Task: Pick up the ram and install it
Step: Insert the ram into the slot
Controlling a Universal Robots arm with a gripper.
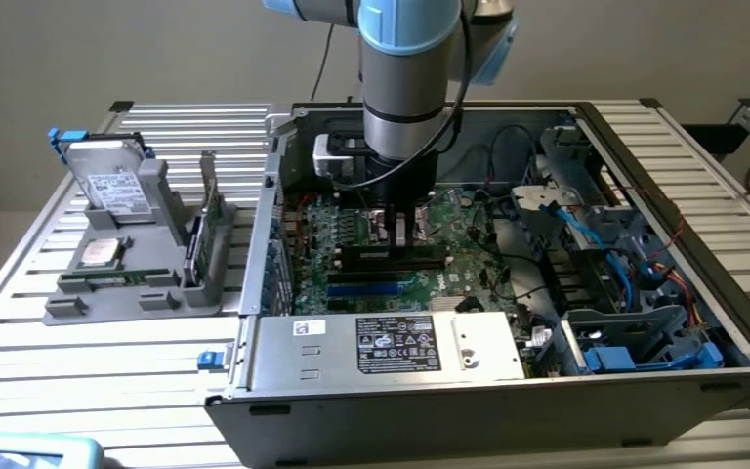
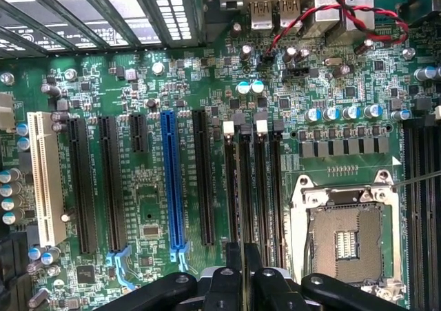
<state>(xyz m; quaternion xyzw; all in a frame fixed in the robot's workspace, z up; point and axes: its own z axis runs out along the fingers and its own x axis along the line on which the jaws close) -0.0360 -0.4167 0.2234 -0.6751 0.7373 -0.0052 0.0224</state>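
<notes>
My gripper [image 1: 401,237] reaches down inside the open computer case [image 1: 687,293], low over the green motherboard [image 1: 460,220]. Its two black fingers [image 2: 234,269] stand close together, shut on the ram [image 1: 386,257], a long dark stick held lengthwise under them. The ram sits at the black memory slots [image 2: 260,187], between the blue expansion slot [image 2: 172,180] and the open silver processor socket [image 2: 344,235]. In the wrist view the ram shows edge-on as a thin dark strip [image 2: 243,207] in line with one slot. How deep it sits in the slot is hidden.
The power supply box [image 1: 389,347] walls the near side of the case; cables and blue-clipped drive bays [image 1: 636,332] fill the exterior view's right. On the slatted table at the exterior view's left, a grey holder [image 1: 69,308] carries a silver drive [image 1: 108,181], a square chip [image 1: 99,252] and a thin upright board [image 1: 199,239].
</notes>
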